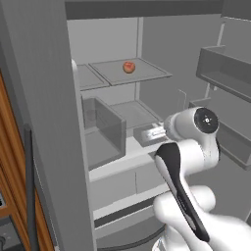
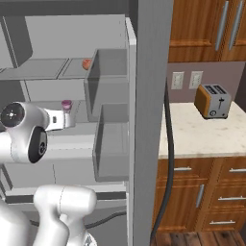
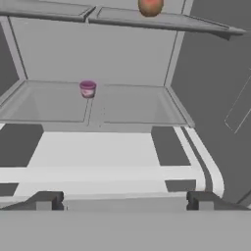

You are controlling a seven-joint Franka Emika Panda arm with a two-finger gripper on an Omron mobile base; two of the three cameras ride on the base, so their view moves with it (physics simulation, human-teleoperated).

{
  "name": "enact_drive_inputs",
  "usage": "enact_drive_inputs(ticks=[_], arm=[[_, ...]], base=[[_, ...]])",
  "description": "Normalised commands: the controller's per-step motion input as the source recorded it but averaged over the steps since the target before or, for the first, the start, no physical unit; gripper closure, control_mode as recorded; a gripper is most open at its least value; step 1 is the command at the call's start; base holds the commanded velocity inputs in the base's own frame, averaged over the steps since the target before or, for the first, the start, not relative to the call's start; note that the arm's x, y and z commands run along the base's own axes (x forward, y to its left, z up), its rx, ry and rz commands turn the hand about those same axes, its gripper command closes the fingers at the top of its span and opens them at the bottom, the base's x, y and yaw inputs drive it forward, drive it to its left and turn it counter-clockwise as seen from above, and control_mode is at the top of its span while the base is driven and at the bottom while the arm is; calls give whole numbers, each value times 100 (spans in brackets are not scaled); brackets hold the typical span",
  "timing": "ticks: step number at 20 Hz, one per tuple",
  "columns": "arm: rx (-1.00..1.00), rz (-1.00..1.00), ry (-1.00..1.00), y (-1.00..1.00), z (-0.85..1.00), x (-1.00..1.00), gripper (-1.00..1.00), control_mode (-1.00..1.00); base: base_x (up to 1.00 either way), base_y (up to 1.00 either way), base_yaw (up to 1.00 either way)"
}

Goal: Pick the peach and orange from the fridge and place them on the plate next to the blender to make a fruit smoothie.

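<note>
End effector spread, empty, inside the fridge; a fruit, probably the peach, sits on the far upper shelf

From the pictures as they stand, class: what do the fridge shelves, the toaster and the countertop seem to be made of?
Fridge shelves: probably glass or clear plastic, flat, thin and see-through grey.
Toaster: looks like painted metal, with smooth orange sides and a grey top.
Countertop: likely stone, pale and speckled, matte.
</note>
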Motion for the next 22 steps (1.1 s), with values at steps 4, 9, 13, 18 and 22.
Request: enact_drive_inputs(ticks=[4, 9, 13, 18, 22], arm=[[0, 0, -22, -1, 99, -4, -100, -100], [0, -1, -10, -2, 100, 0, -100, -100], [0, 0, 8, 0, 100, 6, -100, -100], [0, 0, 21, 4, 54, 18, -100, -100], [0, 0, -2, 2, -2, 10, -100, -100]], base=[[0, 0, 0], [0, 0, 0], [0, 0, 0], [0, 0, 0], [0, 0, 0]])
